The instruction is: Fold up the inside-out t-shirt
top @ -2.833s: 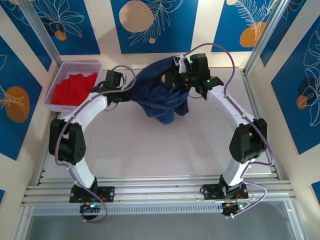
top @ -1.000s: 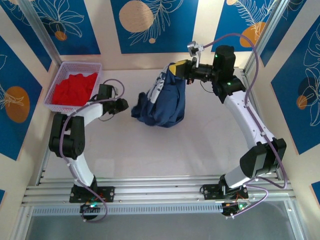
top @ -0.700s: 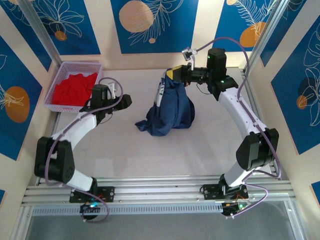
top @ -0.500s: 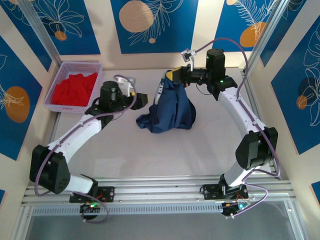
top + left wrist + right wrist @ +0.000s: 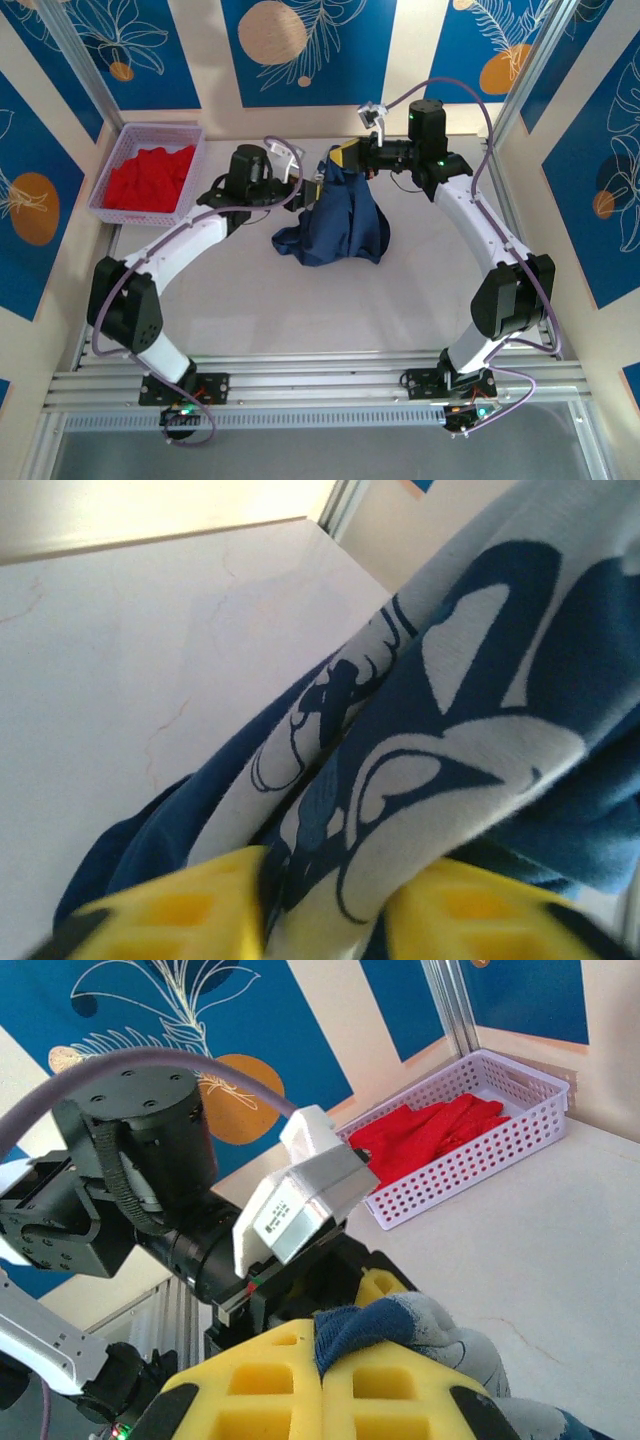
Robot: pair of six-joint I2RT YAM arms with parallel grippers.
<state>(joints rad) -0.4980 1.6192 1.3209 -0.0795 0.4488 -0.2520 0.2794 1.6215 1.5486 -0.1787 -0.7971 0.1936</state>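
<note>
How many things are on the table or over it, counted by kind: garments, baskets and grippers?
Garments: 2 (navy blue t-shirt, red garment)
Baskets: 1 (perforated plastic basket)
Grippers: 2 (left gripper, right gripper)
Total: 5

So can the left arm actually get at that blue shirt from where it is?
Likely yes: the left hand sits right at the t-shirt hanging from the right hand, with cloth between its fingers.
</note>
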